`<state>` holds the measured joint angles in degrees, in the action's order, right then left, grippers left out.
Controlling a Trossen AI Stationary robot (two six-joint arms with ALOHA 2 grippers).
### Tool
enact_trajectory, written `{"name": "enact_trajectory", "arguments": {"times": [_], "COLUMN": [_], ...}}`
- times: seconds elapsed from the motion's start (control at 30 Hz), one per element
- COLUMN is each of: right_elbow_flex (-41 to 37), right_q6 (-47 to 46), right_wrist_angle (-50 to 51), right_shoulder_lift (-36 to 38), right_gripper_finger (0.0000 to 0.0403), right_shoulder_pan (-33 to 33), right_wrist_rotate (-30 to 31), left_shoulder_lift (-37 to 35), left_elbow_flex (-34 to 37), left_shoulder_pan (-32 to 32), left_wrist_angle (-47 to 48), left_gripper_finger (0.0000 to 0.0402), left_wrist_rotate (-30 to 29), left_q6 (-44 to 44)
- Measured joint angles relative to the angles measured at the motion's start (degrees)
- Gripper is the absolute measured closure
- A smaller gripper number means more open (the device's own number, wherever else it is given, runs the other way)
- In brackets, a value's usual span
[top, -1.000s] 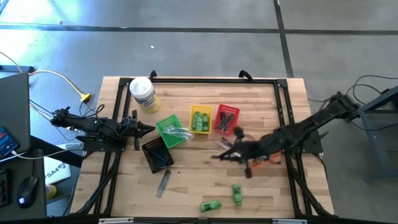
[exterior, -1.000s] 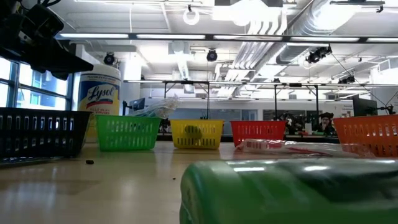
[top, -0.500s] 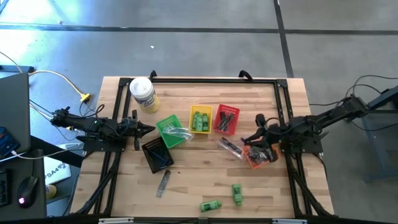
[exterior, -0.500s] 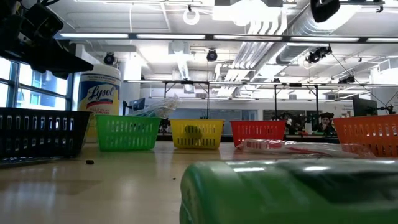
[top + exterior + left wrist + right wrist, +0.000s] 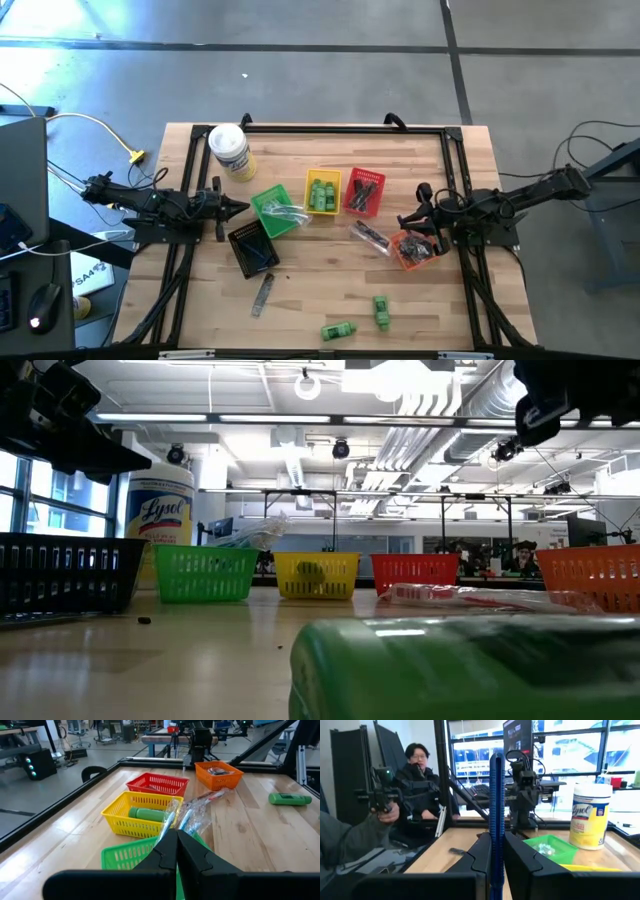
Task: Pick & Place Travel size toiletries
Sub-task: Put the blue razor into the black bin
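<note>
Blue razor (image 5: 496, 815) upright between right gripper (image 5: 495, 851) jaws.

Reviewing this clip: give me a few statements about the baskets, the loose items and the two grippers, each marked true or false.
1. The right gripper is shut on a dark blue razor. True.
2. The yellow basket is empty. False: it holds green mini bottles.
3. Two green mini bottles lie loose on the table near its front edge. True.
4. The left gripper is wide open. False: it is shut, beside the green basket.
5. The white canister stands inside the red basket. False: it stands on the table, apart from the baskets.
</note>
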<state>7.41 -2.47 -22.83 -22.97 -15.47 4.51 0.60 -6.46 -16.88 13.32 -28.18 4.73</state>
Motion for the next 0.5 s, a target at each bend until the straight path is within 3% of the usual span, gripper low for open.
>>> {"name": "enact_trajectory", "arguments": {"times": [0.5], "right_elbow_flex": [-6.9], "right_q6": [0.9], "right_wrist_angle": [-4.4], "right_shoulder_lift": [7.0], "right_gripper_finger": [0.0374], "right_shoulder_pan": [0.3], "right_wrist_rotate": [1.4], "left_shoulder_lift": [0.0], "left_elbow_flex": [0.0], "left_shoulder_pan": [0.0], "left_wrist_angle": [-0.1], "left_gripper_finger": [0.0402], "left_wrist_rotate": [0.0], "left_q6": [0.0]}}
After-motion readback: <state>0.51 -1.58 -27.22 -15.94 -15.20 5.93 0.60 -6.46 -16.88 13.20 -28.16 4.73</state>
